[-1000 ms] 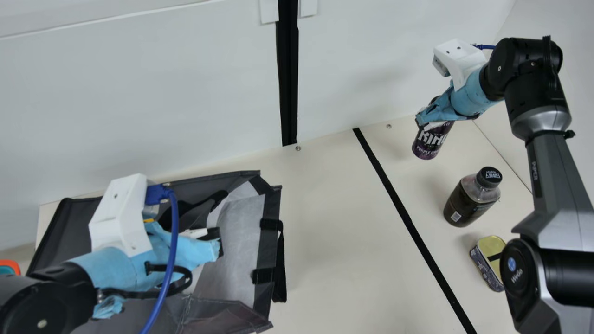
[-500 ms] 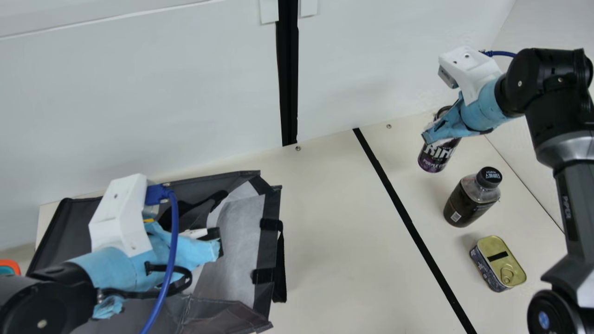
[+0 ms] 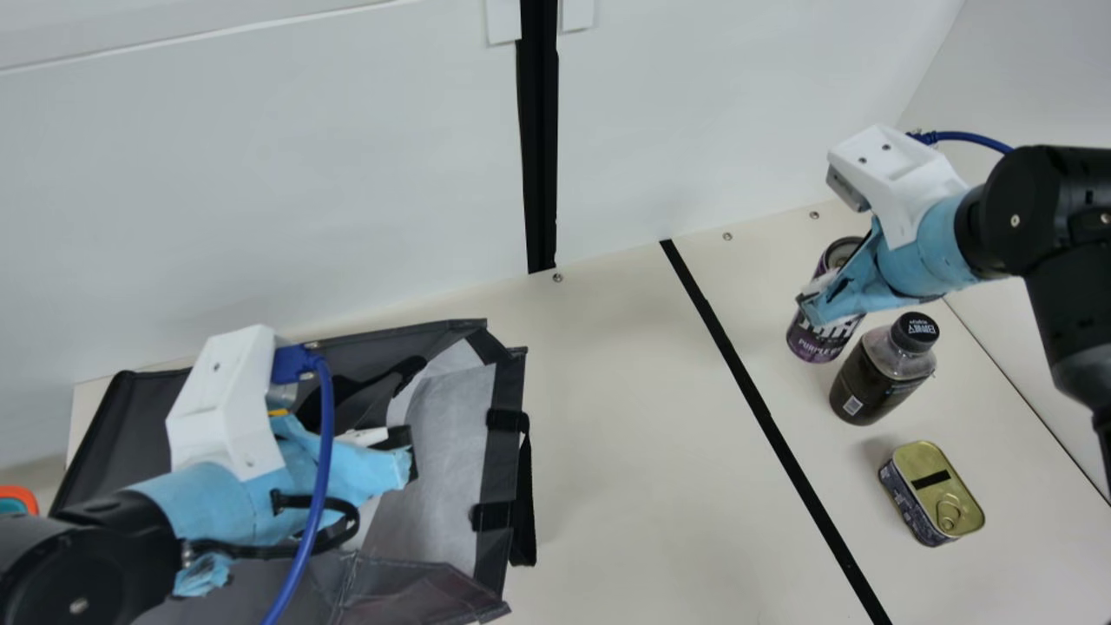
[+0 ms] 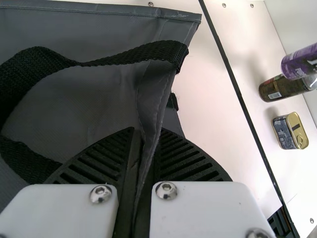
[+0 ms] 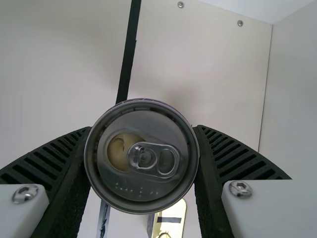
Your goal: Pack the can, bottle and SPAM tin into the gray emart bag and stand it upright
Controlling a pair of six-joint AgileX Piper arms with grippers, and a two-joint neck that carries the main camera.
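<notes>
In the main view my right gripper holds the purple can behind the bottle. The can's lid lies between the two fingers of my right gripper in the right wrist view. The SPAM tin rests on the table in front of the bottle. My left gripper is at the gray bag, which lies on its side with its mouth facing right. In the left wrist view my left gripper is shut on the bag's edge fabric, beside a black handle.
A black tape line crosses the cream table between the bag and the bottle. A white wall stands along the back. An orange-rimmed object is at the far left.
My right gripper has carried the can nearer to the bottle, toward the table's front, and the arm has uncovered the SPAM tin. The left arm and the bag have kept still.
</notes>
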